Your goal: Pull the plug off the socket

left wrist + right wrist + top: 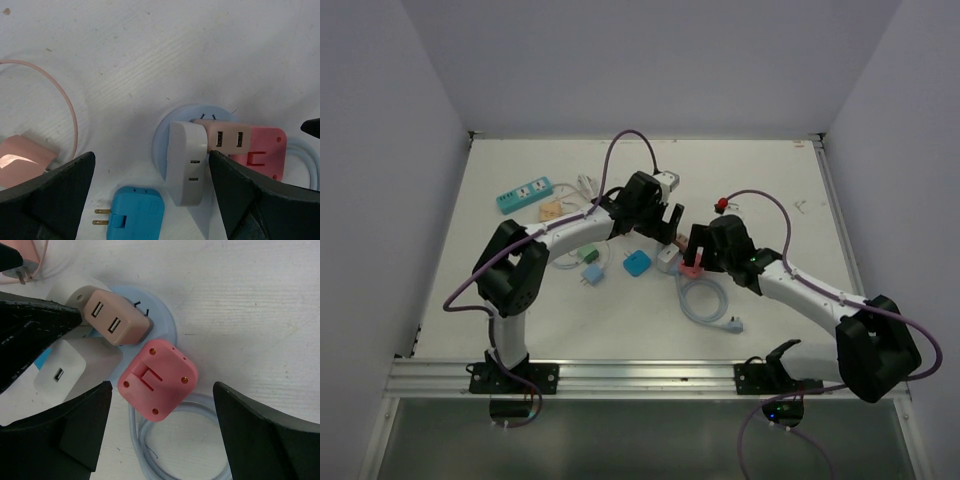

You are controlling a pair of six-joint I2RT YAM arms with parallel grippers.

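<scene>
— How do the grippers stand?
— The right gripper [162, 390] is spread wide astride the pink plug [157, 377]; the left gripper [150, 160] is spread too, over the white adapter [186, 162].
— Progress?
— Apparently none; the plug looks seated at the round blue socket [162, 315], ungrasped; gripping and pulling remain.

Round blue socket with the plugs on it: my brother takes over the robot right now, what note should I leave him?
Left hand: open, one finger on each side of the white charger, not gripping.
Right hand: open, one finger on each side of the pink plug, not gripping.
Things: white charger, beige USB charger and pink plug sit crowded together at the round blue socket.
Done: both hands are lined up; no plug looks pulled off.
Left: close on a plug, probably steady the rest, and pull it free.
</scene>
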